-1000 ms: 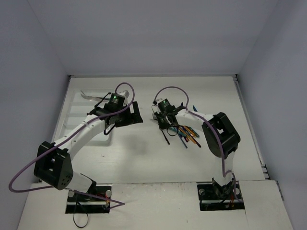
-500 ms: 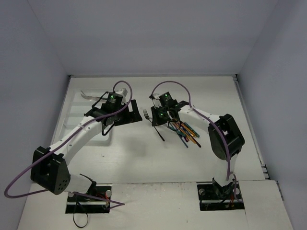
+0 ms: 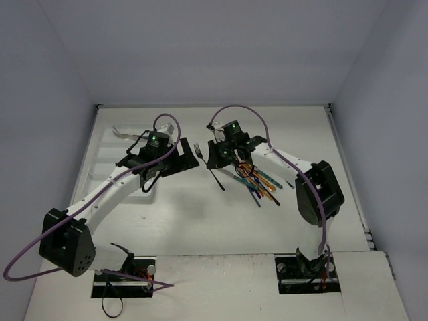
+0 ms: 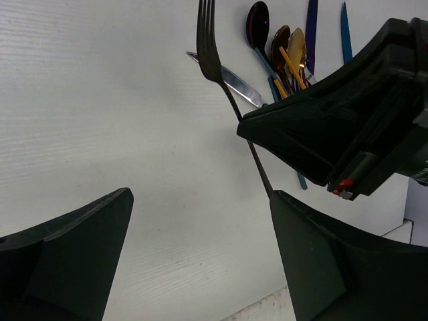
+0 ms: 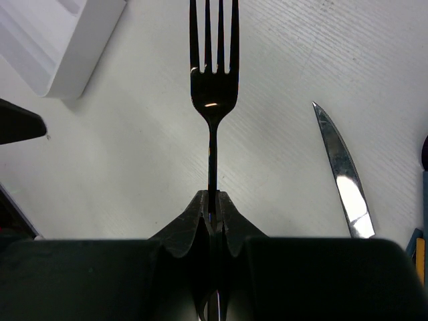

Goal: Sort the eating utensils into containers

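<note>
White counter (image 3: 221,221) fills the floor of a pale-walled box, and both arms are bolted at its near edge, the left arm (image 3: 107,190) slanting up toward the middle and the right arm (image 3: 314,194) folding back to the left. Just past the left arm's wrist, the left pincer (image 4: 200,267) stands wide, its two dark fingers (image 4: 67,257) well apart with only bare counter between them. Facing it from the right, the right pincer (image 5: 212,207) is clamped tight on the thin handle of a dark fork (image 5: 212,87), gripping partway along so that the tines stick out ahead and the handle end trails behind. From above, the fork (image 3: 219,182) lies slanted between the two pincers, tines toward the far left, handle end toward the near right; whether it clears the counter I cannot tell. A silver knife (image 5: 344,180) lies flat on the counter just right of the fork, apart from it. Beyond the knife, right of the right pincer, the other utensils (image 3: 261,184) lie in a loose fanned heap, among them a purple spoon (image 4: 257,23). Far left, the tray (image 3: 93,160) sits along the counter's edge, its near corner (image 5: 60,40) well away from the fork's tines, and the left arm crosses above it.
</note>
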Motion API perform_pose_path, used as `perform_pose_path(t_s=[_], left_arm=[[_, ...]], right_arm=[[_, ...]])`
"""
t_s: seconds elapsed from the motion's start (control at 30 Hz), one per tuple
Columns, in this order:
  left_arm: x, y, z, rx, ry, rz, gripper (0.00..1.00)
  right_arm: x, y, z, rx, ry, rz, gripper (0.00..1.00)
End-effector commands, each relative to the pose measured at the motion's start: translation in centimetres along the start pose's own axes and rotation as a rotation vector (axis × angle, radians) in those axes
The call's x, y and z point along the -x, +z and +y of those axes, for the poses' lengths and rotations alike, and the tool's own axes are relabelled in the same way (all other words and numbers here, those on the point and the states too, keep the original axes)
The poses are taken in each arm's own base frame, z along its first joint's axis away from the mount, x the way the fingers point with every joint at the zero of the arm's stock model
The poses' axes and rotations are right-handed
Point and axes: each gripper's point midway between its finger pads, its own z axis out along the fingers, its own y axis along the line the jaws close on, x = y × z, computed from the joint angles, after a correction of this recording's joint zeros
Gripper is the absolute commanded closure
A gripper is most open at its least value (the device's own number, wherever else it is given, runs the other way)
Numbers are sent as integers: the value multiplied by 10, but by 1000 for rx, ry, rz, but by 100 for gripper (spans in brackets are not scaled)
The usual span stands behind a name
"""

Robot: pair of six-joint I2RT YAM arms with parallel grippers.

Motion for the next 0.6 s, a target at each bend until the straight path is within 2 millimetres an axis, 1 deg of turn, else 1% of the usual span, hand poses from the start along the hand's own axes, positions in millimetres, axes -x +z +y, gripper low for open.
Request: perform_pose_path(t_s=[0.0,0.13,0.3,0.43,0.57], left_arm=[[29,6,-31,-123,-109,-124,22],[43,14,-37,-138,-154,-168,29],[62,19,-53,-195,-182,-238,37],[67,28,-52,-174,-191,-253,42],[75,33,-49,-155,-217,-287,54]], right_arm=[[52,-34,39,72,-73,-166,100],[56,-41,50,77,-89,-187,100],[58,-45,60,80,-104,-203,100],[61,-48,67,85,-109,-216,100],[63,-51,71,86,-110,-228,100]])
